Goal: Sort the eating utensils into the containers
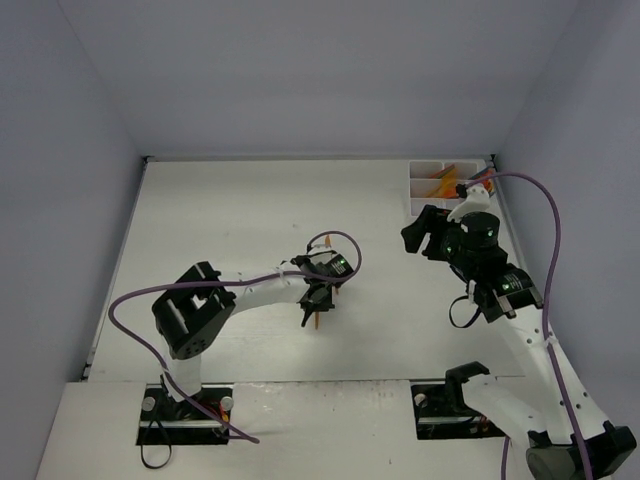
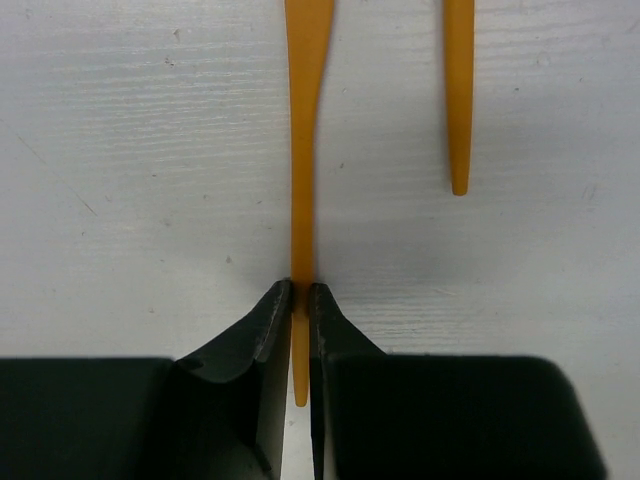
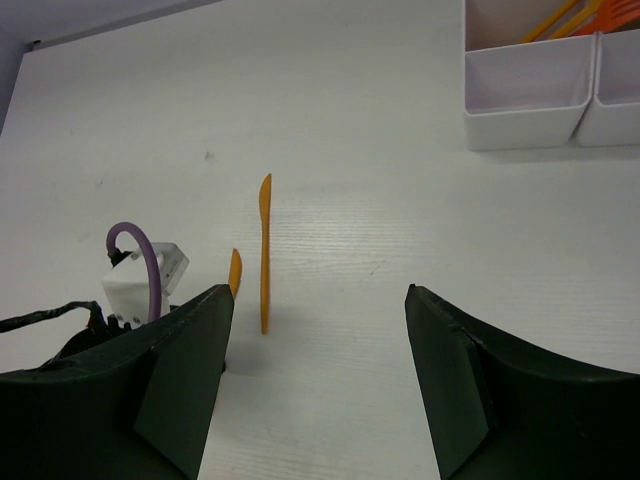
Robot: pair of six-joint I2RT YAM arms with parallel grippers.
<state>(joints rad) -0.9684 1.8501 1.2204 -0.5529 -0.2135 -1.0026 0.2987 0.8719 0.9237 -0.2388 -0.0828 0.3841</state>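
The left end effector is clamped tight on the thin handle of the orange utensil, flat on the desk, which looks like light, slick, springy plastic, better pinched further up the shaft; the right end effector gapes wide, empty.

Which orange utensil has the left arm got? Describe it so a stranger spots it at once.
Start at the white table and find the left end effector near its middle. The thin orange plastic utensil runs straight out from between its shut jaws. Its neighbour, a second orange plastic utensil, lies free beside it, untouched.
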